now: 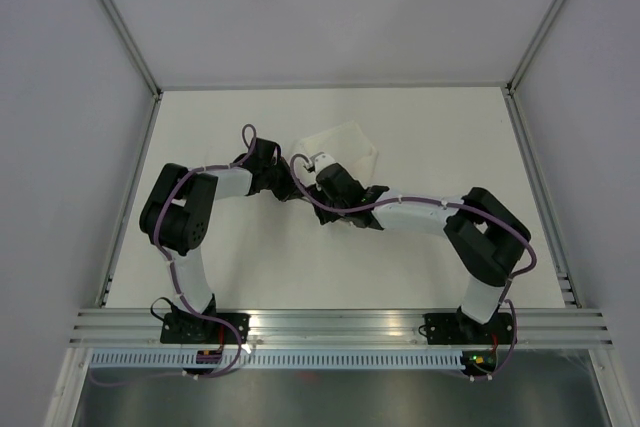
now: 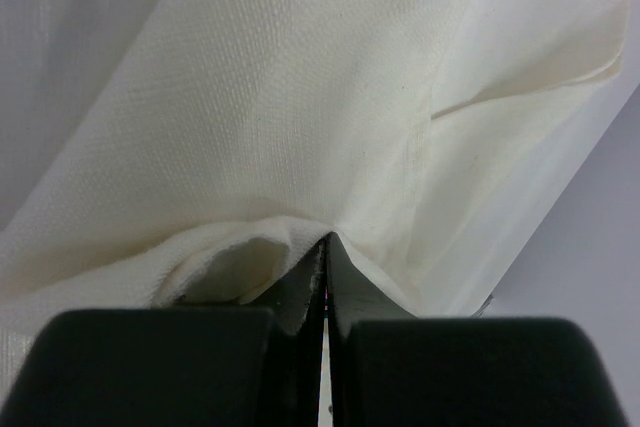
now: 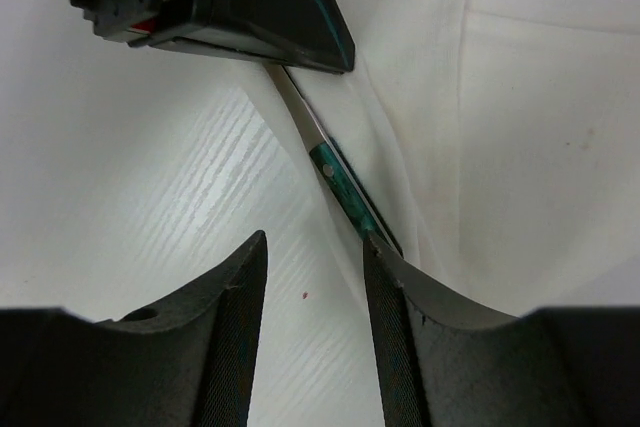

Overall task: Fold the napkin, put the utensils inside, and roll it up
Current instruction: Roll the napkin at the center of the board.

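Note:
The white napkin (image 1: 347, 149) lies at the table's middle, just beyond both grippers. My left gripper (image 1: 288, 185) is shut on a raised fold of the napkin (image 2: 330, 97), and the cloth drapes over its fingertips (image 2: 325, 247). My right gripper (image 3: 315, 247) is open and empty, low over the napkin's edge. A slim teal-green utensil (image 3: 342, 185) lies along the napkin's edge (image 3: 480, 147), and its near end touches my right finger (image 3: 395, 297). Its far end runs under the left gripper (image 3: 230, 2). In the top view the utensil is hidden by the arms.
The white tabletop (image 1: 250, 267) is walled by grey panels and aluminium posts (image 1: 125, 27). A metal rail (image 1: 340, 322) runs along the near edge. Purple cables (image 1: 300, 192) loop over both arms.

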Robot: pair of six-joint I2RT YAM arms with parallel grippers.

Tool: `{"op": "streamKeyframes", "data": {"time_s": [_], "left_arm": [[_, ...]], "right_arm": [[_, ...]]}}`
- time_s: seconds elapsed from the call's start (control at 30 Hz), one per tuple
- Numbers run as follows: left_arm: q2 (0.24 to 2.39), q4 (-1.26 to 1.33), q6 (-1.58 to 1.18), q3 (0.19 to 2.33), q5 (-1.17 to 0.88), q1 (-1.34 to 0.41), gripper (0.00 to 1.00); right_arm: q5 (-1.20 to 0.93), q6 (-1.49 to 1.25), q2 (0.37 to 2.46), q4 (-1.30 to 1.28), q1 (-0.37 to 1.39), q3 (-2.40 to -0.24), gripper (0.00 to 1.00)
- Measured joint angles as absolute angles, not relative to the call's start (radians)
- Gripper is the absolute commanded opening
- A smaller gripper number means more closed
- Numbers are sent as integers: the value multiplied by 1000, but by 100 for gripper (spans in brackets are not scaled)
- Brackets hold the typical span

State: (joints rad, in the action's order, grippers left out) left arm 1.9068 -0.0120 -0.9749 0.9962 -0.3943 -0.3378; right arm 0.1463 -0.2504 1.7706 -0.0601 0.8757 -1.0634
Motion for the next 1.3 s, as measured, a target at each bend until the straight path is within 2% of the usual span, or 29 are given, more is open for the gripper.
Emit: {"op": "streamKeyframes", "data": {"time_s": [0.3, 0.37, 0.43, 0.57, 0.8, 0.97, 1.3], "left_arm": [[1907, -17, -975, 1000, -394, -338, 2], [1908, -18, -975, 1000, -394, -338, 2], [1909, -20, -975, 1002, -395, -338, 2], [1909, -22, -975, 1003, -395, -338, 2], [1916, -40, -970, 1017, -398, -338, 2], [1920, -56, -950, 1029, -403, -337, 2], [1914, -92, -904, 1036, -413, -337, 2]], "right_arm": [[142, -212, 1848, -67, 889, -1084, 46], [146, -208, 1853, -70, 896, -1089, 41], [154, -203, 1862, -71, 901, -1103, 32], [171, -200, 1888, -71, 908, -1129, 26], [201, -197, 1916, -91, 908, -1143, 7], [191, -207, 1916, -107, 909, -1158, 2], [138, -236, 1918, -173, 937, -1265, 1]]}}
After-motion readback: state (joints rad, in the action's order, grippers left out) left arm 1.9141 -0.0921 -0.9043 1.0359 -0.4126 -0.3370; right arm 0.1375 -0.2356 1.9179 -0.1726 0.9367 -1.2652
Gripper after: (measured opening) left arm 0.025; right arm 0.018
